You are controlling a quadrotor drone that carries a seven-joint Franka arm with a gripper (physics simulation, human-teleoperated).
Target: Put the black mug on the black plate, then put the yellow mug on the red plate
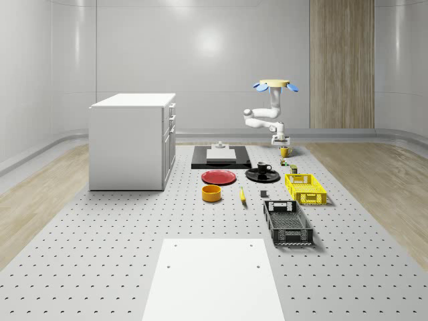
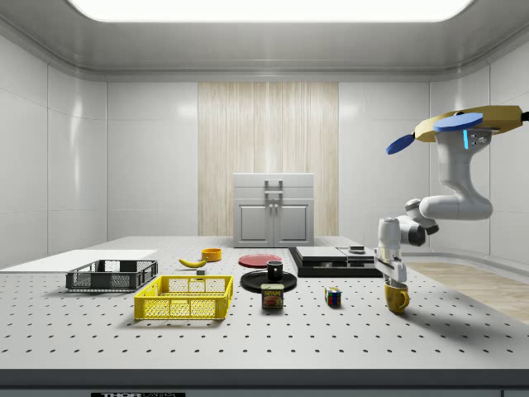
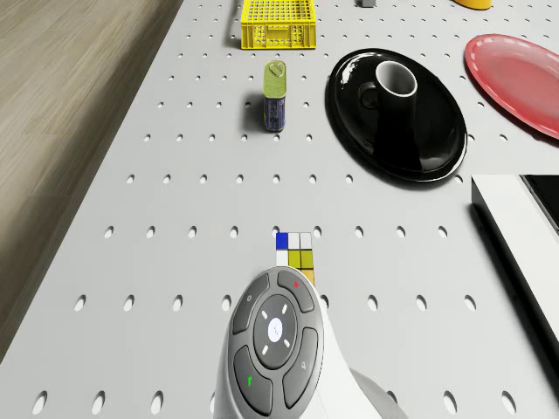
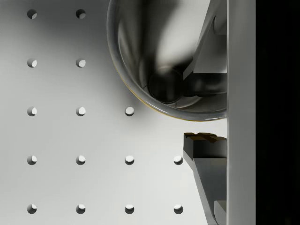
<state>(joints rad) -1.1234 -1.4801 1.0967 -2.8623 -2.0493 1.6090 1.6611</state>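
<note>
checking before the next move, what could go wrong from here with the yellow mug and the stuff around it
1. The gripper straddles the yellow mug's rim, one finger inside, one outside. A thin wall grip like this could let the mug tilt or slip on lifting.
2. The red plate lies beyond the black plate carrying the black mug; a low carry might knock it.
3. The Rubik's cube and Spam can stand nearby on that route.
</note>
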